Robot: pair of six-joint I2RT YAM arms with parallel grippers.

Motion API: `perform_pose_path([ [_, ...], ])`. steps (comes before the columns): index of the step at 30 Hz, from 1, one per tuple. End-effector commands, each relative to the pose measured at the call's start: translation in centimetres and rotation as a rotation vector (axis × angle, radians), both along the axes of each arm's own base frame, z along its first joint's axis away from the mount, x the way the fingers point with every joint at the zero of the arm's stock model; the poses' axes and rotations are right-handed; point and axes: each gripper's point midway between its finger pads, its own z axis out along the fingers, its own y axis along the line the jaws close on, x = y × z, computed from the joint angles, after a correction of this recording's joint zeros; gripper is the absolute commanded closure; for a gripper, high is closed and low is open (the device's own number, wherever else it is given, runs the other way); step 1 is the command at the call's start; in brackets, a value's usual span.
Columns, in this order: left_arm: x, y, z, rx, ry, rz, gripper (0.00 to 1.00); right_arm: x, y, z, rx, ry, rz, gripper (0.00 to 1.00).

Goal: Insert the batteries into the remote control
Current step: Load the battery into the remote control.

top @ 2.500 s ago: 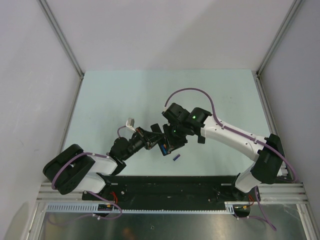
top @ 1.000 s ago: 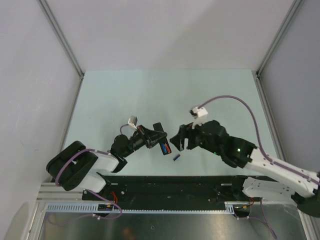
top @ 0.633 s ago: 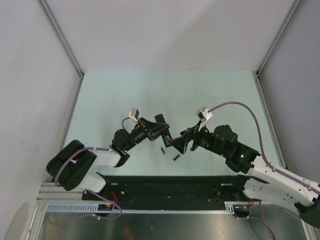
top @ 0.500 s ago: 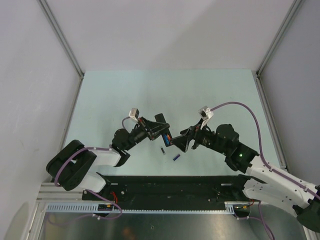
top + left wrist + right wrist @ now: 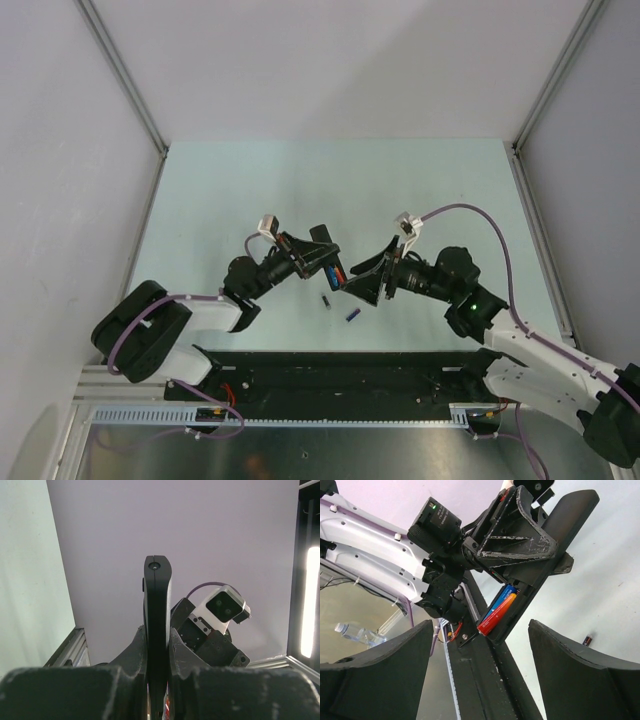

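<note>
My left gripper point(image 5: 318, 262) is shut on the remote control point(image 5: 324, 256), holding it tilted above the table. Seen edge-on, the remote control point(image 5: 158, 605) stands between the clamped fingers point(image 5: 134, 652). Its open compartment holds two batteries point(image 5: 497, 611), one blue and one red/orange, side by side. The right gripper point(image 5: 362, 281) hangs just right of the remote, open and holding nothing; its fingers point(image 5: 380, 675) frame the compartment without touching it. Two loose batteries lie on the table below: a dark one point(image 5: 325, 301) and a blue one point(image 5: 351, 316). The dark battery point(image 5: 588, 640) shows again past the right finger.
The pale green table point(image 5: 260, 190) is walled by grey panels on three sides. A black rail point(image 5: 340, 370) with both arm bases runs along the near edge. The right wrist's white camera point(image 5: 222, 607) sits close behind the remote.
The right arm stayed close beside the remote and opened its jaws. The left gripper raised and tilted the remote. A dark battery now lies beneath it.
</note>
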Motion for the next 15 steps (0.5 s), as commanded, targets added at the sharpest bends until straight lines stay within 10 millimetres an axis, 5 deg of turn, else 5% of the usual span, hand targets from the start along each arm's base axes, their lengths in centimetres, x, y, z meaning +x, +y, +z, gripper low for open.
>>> perform_pose_path([
  [1, -2.3, 1.6, 8.1, -0.217, -0.244, -0.022, 1.0, -0.4, 0.4, 1.1, 0.05, -0.043, 0.077, 0.2],
  [15, -2.9, 2.0, 8.3, -0.222, -0.253, -0.025, 1.0, 0.2, 1.1, 0.1, 0.048, 0.016, 0.096, 0.23],
])
